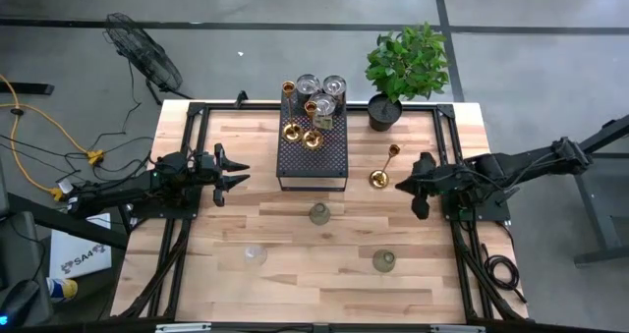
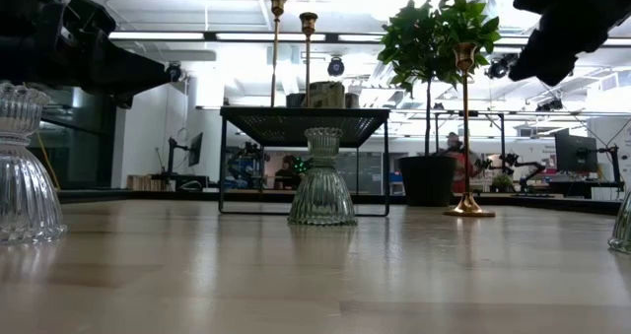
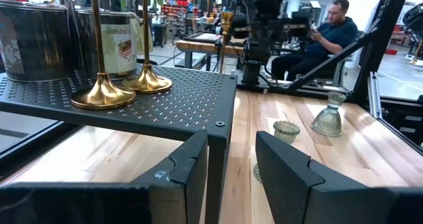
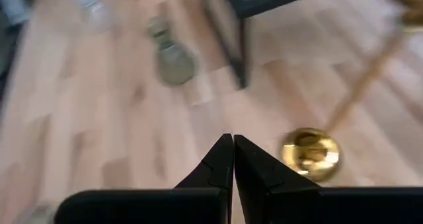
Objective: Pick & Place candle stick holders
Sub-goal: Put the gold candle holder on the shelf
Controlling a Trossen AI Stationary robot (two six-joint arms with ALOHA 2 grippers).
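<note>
Two brass holders [image 1: 291, 132] [image 1: 313, 138] stand by their round bases on the black perforated stand [image 1: 313, 161], beside silvery cups [image 1: 322, 95]. A third brass holder [image 1: 379, 179] stands upright on the table to the stand's right. Three glass holders [image 1: 318, 213] [image 1: 255, 255] [image 1: 383, 261] stand on the table nearer the front. My right gripper [image 1: 403, 184] is shut and empty, just right of the third brass holder's base [image 4: 310, 154], not touching it. My left gripper [image 1: 241, 173] is open and empty, left of the stand [image 3: 132, 98], above the table.
A potted green plant [image 1: 403, 73] stands at the far right of the table. The stand's legs [image 2: 222, 162] reach down to the table. A person [image 3: 330, 29] sits beyond the table's right side. Bare wood lies along the near edge.
</note>
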